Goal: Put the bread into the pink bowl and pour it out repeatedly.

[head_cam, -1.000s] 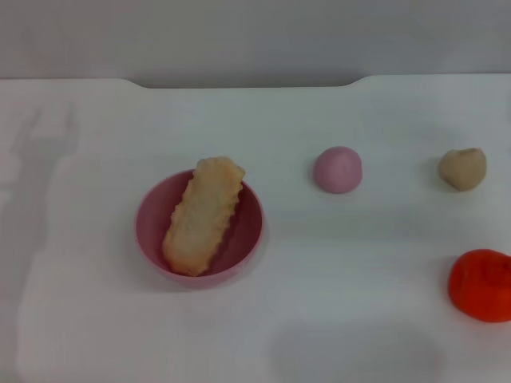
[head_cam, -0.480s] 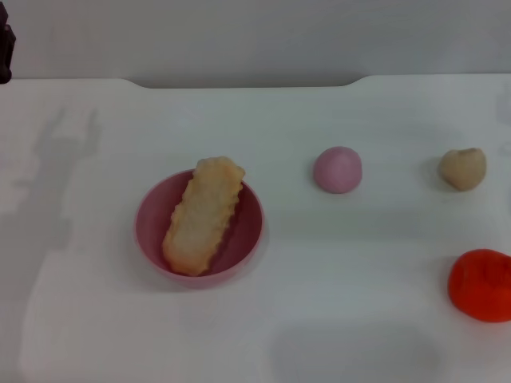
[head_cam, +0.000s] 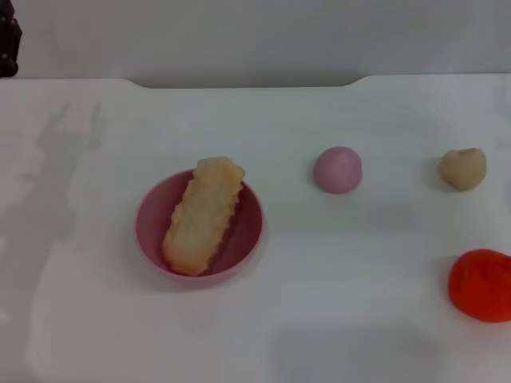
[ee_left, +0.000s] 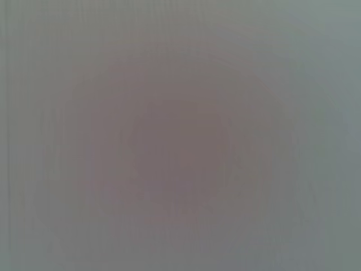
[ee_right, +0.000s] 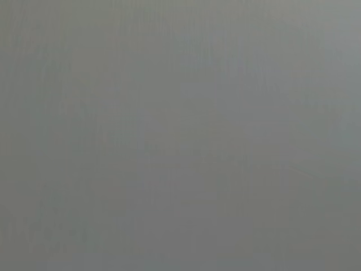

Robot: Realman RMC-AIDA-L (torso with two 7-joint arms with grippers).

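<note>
Both wrist views give only a flat grey blur, with nothing to pick out in them. In the head view a dark piece of the left pincer (head_cam: 8, 44) pokes in at the top left corner, cut off by the frame, so I cannot tell whether it is apart or together. The right pincer is out of sight. At the right edge the red-orange lump (head_cam: 481, 285) is partly cropped.

The bread (head_cam: 203, 215) lies slantwise in the pink bowl (head_cam: 249, 231), pale side up, its far end resting over the rim. The bowl sits on the white desk (head_cam: 359, 263), left of centre. A small pink ball (head_cam: 338, 169) stands to its right and farther back, well apart, and a tan lump (head_cam: 462, 168) sits farther right again (level with the ball). Faint shadows fall across the desk's left part. Behind the desk runs a plain pale wall (head_cam: 255, 36).
</note>
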